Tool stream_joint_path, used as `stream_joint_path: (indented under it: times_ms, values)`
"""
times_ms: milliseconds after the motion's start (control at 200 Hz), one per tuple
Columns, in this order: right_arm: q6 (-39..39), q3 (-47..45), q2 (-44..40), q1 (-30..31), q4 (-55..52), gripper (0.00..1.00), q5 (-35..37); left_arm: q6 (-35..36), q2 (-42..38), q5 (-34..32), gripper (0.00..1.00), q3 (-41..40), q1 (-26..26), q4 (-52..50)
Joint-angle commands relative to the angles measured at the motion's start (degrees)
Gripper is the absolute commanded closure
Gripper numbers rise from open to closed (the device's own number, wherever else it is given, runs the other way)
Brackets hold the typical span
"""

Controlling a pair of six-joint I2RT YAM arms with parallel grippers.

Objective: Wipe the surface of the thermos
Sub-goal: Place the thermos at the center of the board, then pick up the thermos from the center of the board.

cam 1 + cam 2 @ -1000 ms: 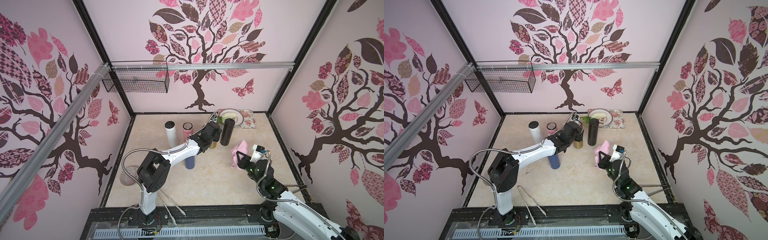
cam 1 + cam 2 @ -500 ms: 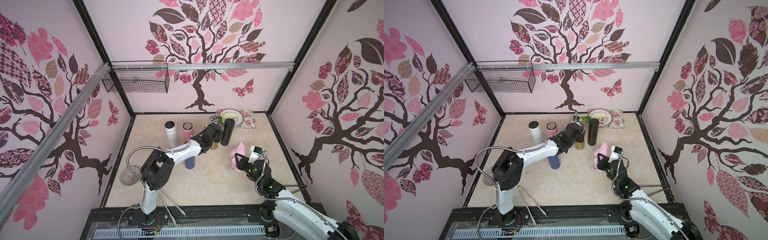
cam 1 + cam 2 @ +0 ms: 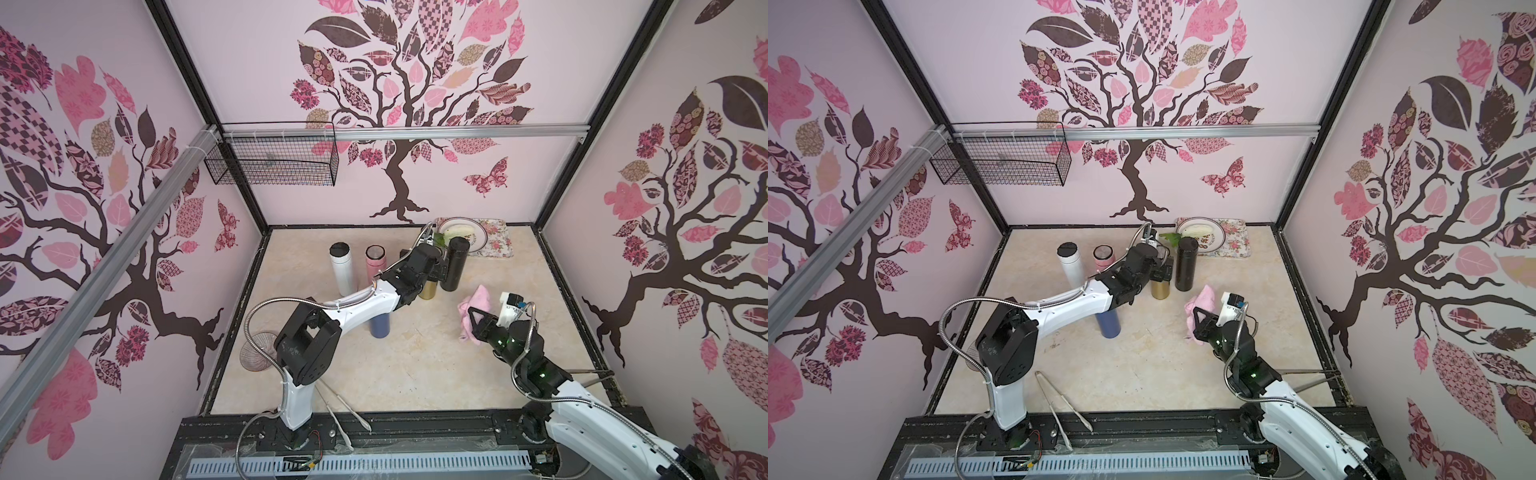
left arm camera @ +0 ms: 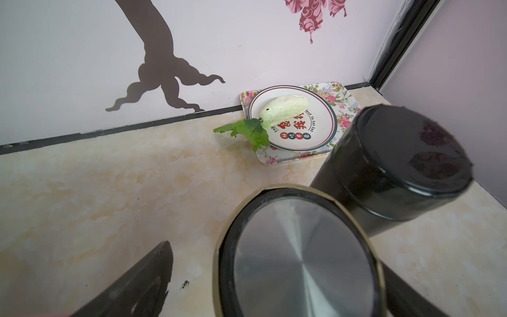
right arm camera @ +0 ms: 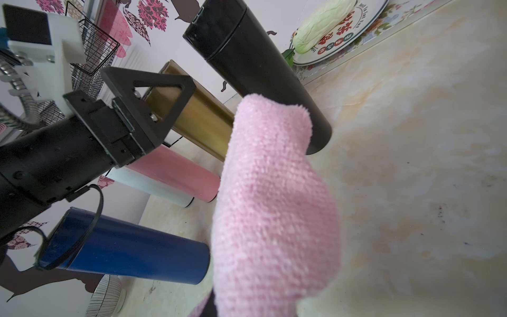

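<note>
Top view: left gripper [image 3: 1161,272] astride gold thermos [image 3: 1160,291], cloth [image 3: 1204,300] in right gripper [image 3: 1198,316]

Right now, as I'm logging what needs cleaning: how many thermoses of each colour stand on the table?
white thermos: 1
pink thermos: 1
gold thermos: 1
black thermos: 1
blue thermos: 1
Total: 5

The left arm [image 3: 361,305] hid the tops of the gold thermos [image 3: 427,291] and blue thermos [image 3: 380,326]; the pink cloth [image 5: 271,208] covered the fingertips of the right claw [image 3: 473,319].
</note>
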Motion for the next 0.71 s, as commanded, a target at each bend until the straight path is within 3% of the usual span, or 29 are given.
stream_joint_path:
  times_ms: [0, 360, 545, 700]
  values:
    - [0.5, 1.0, -2.3, -0.1, -0.8, 1.00, -1.5, 0.6, -5.9, -1.5, 0.02, -0.6, -1.0, -1.9]
    - [-0.8, 3.2, -4.4, -0.1, -7.2, 1.00, -4.3, 2.7, -21.7, -7.9, 0.02, -4.0, -7.6, -9.8]
    - [-2.6, 6.2, -2.3, -0.1, -11.7, 1.00, -7.9, -9.0, -33.4, -7.8, 0.02, -10.2, -8.2, -20.5]
    - [-2.6, 7.5, 0.5, -0.1, -14.0, 1.00, -10.6, -11.2, -43.7, -8.5, 0.02, -16.8, -8.2, -28.2]
